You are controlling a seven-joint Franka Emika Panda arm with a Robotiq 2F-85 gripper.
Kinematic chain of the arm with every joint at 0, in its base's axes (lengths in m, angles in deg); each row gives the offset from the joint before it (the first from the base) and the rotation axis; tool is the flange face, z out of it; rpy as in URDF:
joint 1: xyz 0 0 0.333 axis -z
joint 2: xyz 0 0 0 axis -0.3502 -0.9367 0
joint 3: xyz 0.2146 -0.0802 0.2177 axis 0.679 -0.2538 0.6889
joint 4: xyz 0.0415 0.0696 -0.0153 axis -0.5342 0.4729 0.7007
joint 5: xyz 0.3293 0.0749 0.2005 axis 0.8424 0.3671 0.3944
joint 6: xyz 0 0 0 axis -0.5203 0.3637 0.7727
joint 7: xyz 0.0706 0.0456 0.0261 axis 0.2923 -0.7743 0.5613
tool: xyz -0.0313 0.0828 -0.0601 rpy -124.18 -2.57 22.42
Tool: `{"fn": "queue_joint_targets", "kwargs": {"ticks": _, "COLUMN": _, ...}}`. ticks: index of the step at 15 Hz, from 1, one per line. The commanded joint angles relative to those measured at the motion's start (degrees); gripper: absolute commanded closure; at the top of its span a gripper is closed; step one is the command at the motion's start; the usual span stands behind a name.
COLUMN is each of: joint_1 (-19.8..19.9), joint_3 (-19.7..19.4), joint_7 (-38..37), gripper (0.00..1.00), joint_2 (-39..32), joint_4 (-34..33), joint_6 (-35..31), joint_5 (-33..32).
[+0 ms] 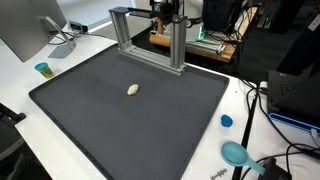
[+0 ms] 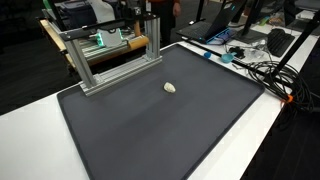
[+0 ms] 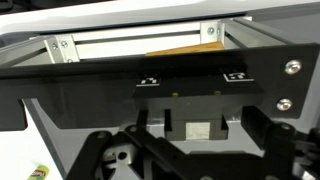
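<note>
A small cream, oval object [image 1: 133,89] lies alone near the middle of a dark grey mat [image 1: 110,125]; it also shows on the mat [image 2: 140,130] in the other exterior view [image 2: 169,87]. An aluminium frame [image 1: 150,35] stands on the mat's far edge and shows in both exterior views [image 2: 110,50]. My arm [image 1: 166,10] hangs high behind that frame, far from the cream object. In the wrist view my gripper [image 3: 185,150] is open and empty, its dark fingers spread wide, with the frame's bar [image 3: 140,45] across the top.
A teal cup [image 1: 42,69] and a monitor [image 1: 30,30] stand off one side of the mat. A blue cap [image 1: 226,121], a teal scoop [image 1: 234,153] and cables [image 2: 262,68] lie off the opposite side. A wooden board with gear [image 1: 195,45] sits behind the frame.
</note>
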Motion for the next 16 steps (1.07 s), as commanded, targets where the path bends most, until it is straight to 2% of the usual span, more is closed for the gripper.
{"fn": "queue_joint_targets", "kwargs": {"ticks": 1, "joint_1": -1.31, "joint_3": -0.77, "joint_7": 2.27, "gripper": 0.11, "joint_2": 0.04, "joint_4": 0.13, "joint_6": 1.9, "joint_5": -0.57}}
{"fn": "queue_joint_targets", "kwargs": {"ticks": 2, "joint_1": -1.18, "joint_3": -0.55, "joint_7": 2.15, "gripper": 0.14, "joint_2": 0.17, "joint_4": 0.01, "joint_6": 2.3, "joint_5": -0.87}}
{"fn": "queue_joint_targets", "kwargs": {"ticks": 3, "joint_1": -1.09, "joint_3": -0.42, "joint_7": 1.91, "gripper": 0.31, "joint_2": 0.43, "joint_4": -0.1, "joint_6": 2.71, "joint_5": -0.99}}
{"fn": "queue_joint_targets", "kwargs": {"ticks": 7, "joint_1": -0.95, "joint_3": -0.42, "joint_7": 1.39, "gripper": 0.62, "joint_2": 0.6, "joint_4": -0.36, "joint_6": 3.29, "joint_5": -1.09}}
{"fn": "queue_joint_targets", "kwargs": {"ticks": 8, "joint_1": -0.85, "joint_3": -0.39, "joint_7": 1.27, "gripper": 0.66, "joint_2": 0.55, "joint_4": -0.5, "joint_6": 3.48, "joint_5": -1.24}}
{"fn": "queue_joint_targets", "kwargs": {"ticks": 10, "joint_1": -0.84, "joint_3": -0.44, "joint_7": 1.2, "gripper": 0.67, "joint_2": 0.45, "joint_4": -0.62, "joint_6": 3.7, "joint_5": -1.15}}
{"fn": "queue_joint_targets", "kwargs": {"ticks": 12, "joint_1": -1.07, "joint_3": -0.68, "joint_7": 1.51, "gripper": 0.43, "joint_2": 0.34, "joint_4": -0.96, "joint_6": 4.35, "joint_5": -0.78}}
{"fn": "queue_joint_targets", "kwargs": {"ticks": 13, "joint_1": -1.55, "joint_3": -1.25, "joint_7": 2.42, "gripper": 0.34, "joint_2": 0.34, "joint_4": -1.16, "joint_6": 4.6, "joint_5": -0.18}}
{"fn": "queue_joint_targets", "kwargs": {"ticks": 16, "joint_1": -1.89, "joint_3": -2.39, "joint_7": 3.31, "gripper": 0.32, "joint_2": 0.29, "joint_4": -1.09, "joint_6": 3.57, "joint_5": 0.55}}
